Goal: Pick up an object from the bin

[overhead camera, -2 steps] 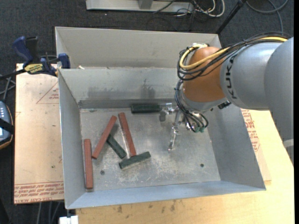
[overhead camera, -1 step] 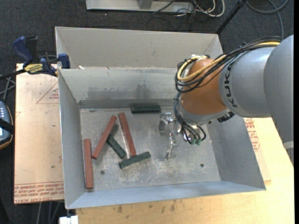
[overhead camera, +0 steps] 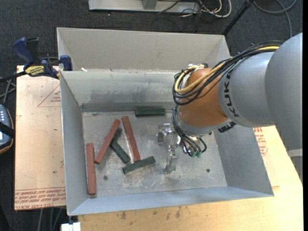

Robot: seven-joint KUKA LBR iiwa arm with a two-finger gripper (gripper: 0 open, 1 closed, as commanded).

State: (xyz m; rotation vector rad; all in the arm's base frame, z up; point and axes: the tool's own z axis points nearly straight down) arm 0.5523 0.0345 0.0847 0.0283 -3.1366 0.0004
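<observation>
My gripper [overhead camera: 166,153] hangs over the bin floor right of centre, under the orange wrist cover. It is open, and nothing shows between its metal fingers [overhead camera: 169,166]. Closest to it is a dark green bar [overhead camera: 138,165], lying flat just left of the lower fingertip and apart from it. Another dark green bar [overhead camera: 120,151] lies further left, tucked between two red-brown bars [overhead camera: 130,138] [overhead camera: 107,141] that lean toward each other.
A third red-brown bar [overhead camera: 90,169] lies along the left wall. A dark green block [overhead camera: 149,111] rests at the foot of the back wall. The arm comes in from the right above the bin's right half.
</observation>
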